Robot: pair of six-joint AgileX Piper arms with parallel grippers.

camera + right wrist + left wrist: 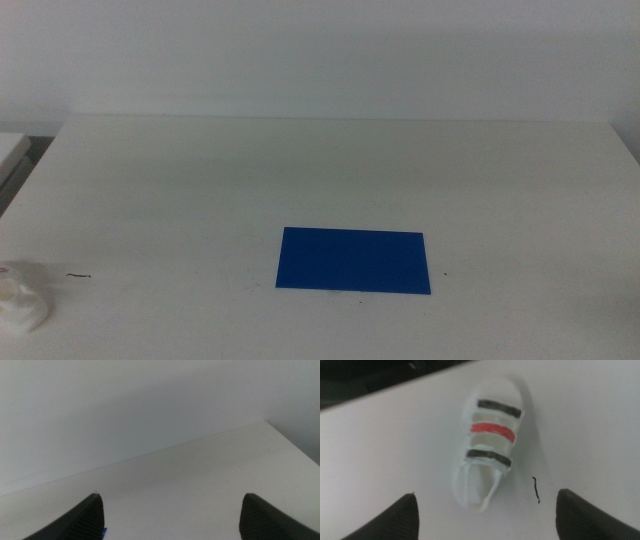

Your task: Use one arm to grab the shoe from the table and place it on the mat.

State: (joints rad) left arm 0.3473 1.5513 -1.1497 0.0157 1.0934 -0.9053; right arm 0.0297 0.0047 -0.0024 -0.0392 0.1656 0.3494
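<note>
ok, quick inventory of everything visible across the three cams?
table: 1, white, fills most of the middle view
mat: 1, deep blue, flat on the table, slightly right of centre toward the near edge
shoe: 1, white with two dark straps and one red, lying on the table at its near left corner, apart from the mat
dark squiggle mark: 1, black, on the table beside the shoe
left gripper: 1, dark, above the shoe, jaws open, touching nothing
right gripper: 1, dark, over bare table, jaws open, holding nothing
</note>
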